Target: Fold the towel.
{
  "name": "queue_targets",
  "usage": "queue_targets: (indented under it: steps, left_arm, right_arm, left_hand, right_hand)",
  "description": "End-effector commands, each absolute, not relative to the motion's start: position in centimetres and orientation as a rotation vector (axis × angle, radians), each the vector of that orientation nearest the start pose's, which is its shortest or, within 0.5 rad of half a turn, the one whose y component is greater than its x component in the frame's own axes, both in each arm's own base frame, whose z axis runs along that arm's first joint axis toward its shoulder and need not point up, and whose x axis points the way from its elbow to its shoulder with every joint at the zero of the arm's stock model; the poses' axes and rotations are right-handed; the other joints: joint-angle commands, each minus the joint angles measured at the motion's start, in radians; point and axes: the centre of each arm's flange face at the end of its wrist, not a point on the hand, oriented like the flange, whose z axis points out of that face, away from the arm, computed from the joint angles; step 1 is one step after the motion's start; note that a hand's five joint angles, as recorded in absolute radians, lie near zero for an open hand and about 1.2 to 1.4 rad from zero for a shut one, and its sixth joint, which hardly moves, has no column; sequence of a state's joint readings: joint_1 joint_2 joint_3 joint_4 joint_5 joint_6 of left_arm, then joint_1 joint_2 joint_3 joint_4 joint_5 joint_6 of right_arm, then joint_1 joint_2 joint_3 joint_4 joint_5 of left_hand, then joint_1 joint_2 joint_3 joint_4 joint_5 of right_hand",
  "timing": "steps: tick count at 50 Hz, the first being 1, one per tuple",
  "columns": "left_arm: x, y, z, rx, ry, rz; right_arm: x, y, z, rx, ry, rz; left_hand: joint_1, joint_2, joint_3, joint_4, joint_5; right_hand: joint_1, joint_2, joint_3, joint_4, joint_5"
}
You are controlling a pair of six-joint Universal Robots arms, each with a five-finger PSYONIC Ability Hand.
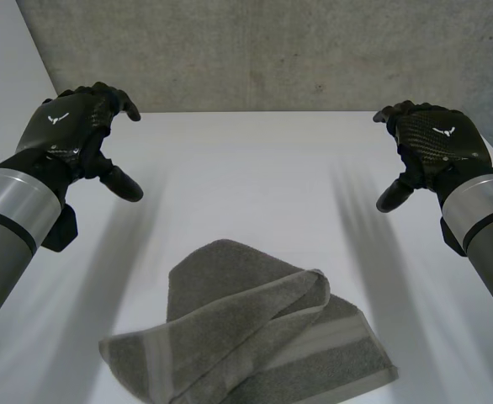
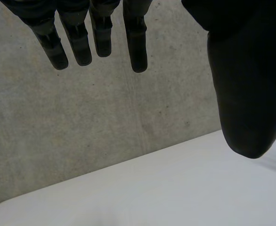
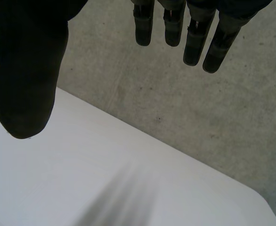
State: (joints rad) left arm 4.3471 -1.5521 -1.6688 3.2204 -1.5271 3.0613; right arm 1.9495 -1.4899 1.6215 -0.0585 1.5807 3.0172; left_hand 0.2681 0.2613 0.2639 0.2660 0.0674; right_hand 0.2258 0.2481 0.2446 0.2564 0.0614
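Towel (image 1: 246,337) lies rumpled, loosely doubled over on near tabletop (image 1: 246,168); neat folding looks mostly left to do. Left robot hand (image 1: 74,126) and right robot hand (image 1: 432,139) hover well apart from it, fingers relaxed, empty.

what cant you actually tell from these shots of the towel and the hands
- Head view: the towel has its near edge cut off by the picture's bottom edge.
- Head view: layers under the towel's folded-over flap are hidden by the flap.
- Head view: the left hand and right hand show their backs, hiding the palms.
- Left wrist view: the thumb covers part of the table.
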Motion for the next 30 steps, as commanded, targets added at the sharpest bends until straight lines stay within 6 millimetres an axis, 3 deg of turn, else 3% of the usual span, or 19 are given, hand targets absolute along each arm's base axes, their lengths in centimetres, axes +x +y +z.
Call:
queue_targets:
  steps: [1, 18, 21, 25, 27, 30]
  left_arm:
    - [-23.5, -23.3, 29.0, 0.389, 2.506, -2.42]
    - [-23.4, -22.6, 28.7, 0.466, 2.509, -2.373]
    - [-23.3, -22.1, 27.7, 0.548, 2.543, -2.29]
    - [-22.6, -20.9, 24.6, 0.659, 2.639, -2.073]
    - [-22.3, -20.6, 23.5, 0.674, 2.67, -2.004]
    - [-21.4, -20.0, 21.5, 0.68, 2.713, -1.884]
  right_arm:
    - [23.9, -24.1, 28.1, -0.539, 2.093, -2.039]
    - [23.7, -24.0, 27.4, -0.636, 2.163, -1.997]
    - [23.3, -23.6, 26.9, -0.722, 2.236, -1.954]
    - [22.8, -23.2, 25.6, -0.796, 2.314, -1.856]
    - [22.3, -23.0, 23.1, -0.848, 2.382, -1.697]
    - [22.0, -22.6, 21.6, -0.863, 2.39, -1.592]
  left_hand:
    - [-0.063, -0.057, -0.059, -0.061, -0.037]
    - [0.045, 0.052, 0.049, 0.047, 0.071]
    - [0.054, 0.061, 0.058, 0.056, 0.08]
    - [0.051, 0.058, 0.055, 0.053, 0.077]
    - [0.051, 0.058, 0.055, 0.053, 0.077]
    - [0.051, 0.058, 0.055, 0.053, 0.077]
  right_hand:
    - [-0.051, -0.074, -0.07, -0.082, -0.061]
    - [-0.051, -0.074, -0.07, -0.082, -0.061]
    - [-0.051, -0.074, -0.07, -0.082, -0.061]
    - [-0.051, -0.074, -0.07, -0.082, -0.061]
    - [-0.051, -0.074, -0.07, -0.082, -0.061]
    - [-0.051, -0.074, -0.07, -0.082, -0.061]
